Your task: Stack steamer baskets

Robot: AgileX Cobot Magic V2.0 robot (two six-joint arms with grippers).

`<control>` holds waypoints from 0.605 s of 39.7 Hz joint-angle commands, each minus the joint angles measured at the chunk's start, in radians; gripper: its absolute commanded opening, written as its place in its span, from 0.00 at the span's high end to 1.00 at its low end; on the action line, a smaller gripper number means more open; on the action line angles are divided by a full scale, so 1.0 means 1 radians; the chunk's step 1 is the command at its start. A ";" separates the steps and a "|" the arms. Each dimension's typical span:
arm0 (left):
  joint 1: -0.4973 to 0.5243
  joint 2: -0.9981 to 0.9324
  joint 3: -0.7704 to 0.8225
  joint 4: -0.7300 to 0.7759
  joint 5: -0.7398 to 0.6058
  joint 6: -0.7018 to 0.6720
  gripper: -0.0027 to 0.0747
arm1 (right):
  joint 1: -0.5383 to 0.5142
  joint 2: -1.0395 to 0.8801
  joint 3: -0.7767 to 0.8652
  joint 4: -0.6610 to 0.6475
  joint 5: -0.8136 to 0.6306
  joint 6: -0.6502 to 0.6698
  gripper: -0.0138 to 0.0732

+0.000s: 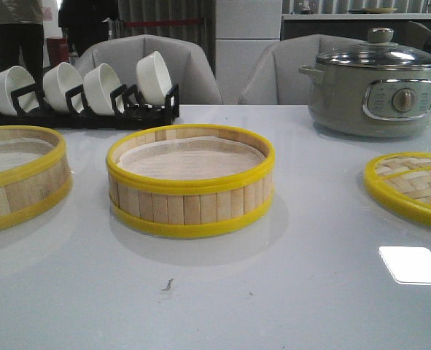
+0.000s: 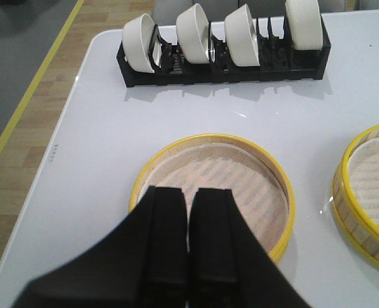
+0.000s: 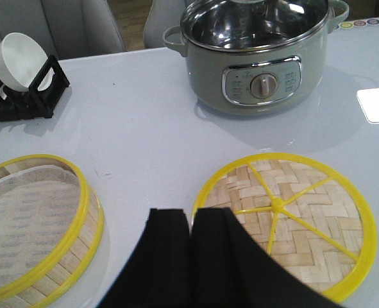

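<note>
We see 2 steamer baskets [image 1: 190, 182] [image 1: 18, 176] apart on the table [image 1: 273, 292] (lid [image 1: 412, 186] rightward). Left gripper [image 2: 188, 240] and right gripper [image 3: 191, 247] are both closed, empty.

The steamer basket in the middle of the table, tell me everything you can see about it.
The middle steamer basket is round and shallow, its wall made of upright pale bamboo slats between a yellow plastic top rim and bottom rim. A pale liner lies inside, and nothing else is in it. It stands flat and upright on the glossy white table, apart from the other basket and the lid. No gripper touches it.
</note>
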 commanded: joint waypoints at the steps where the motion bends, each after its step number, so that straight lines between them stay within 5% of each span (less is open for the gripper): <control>1: -0.006 -0.009 -0.033 -0.014 -0.050 0.000 0.86 | -0.002 -0.002 -0.038 0.000 -0.076 -0.009 0.79; 9: -0.006 0.005 -0.033 -0.057 -0.032 0.000 0.86 | -0.002 -0.002 -0.038 0.000 -0.066 -0.010 0.75; 16: -0.016 0.075 -0.033 -0.152 -0.026 0.101 0.84 | -0.002 0.004 -0.040 0.000 -0.055 -0.025 0.58; 24: -0.087 0.203 -0.033 -0.195 -0.065 0.131 0.57 | -0.002 0.033 -0.040 0.000 -0.052 -0.025 0.56</control>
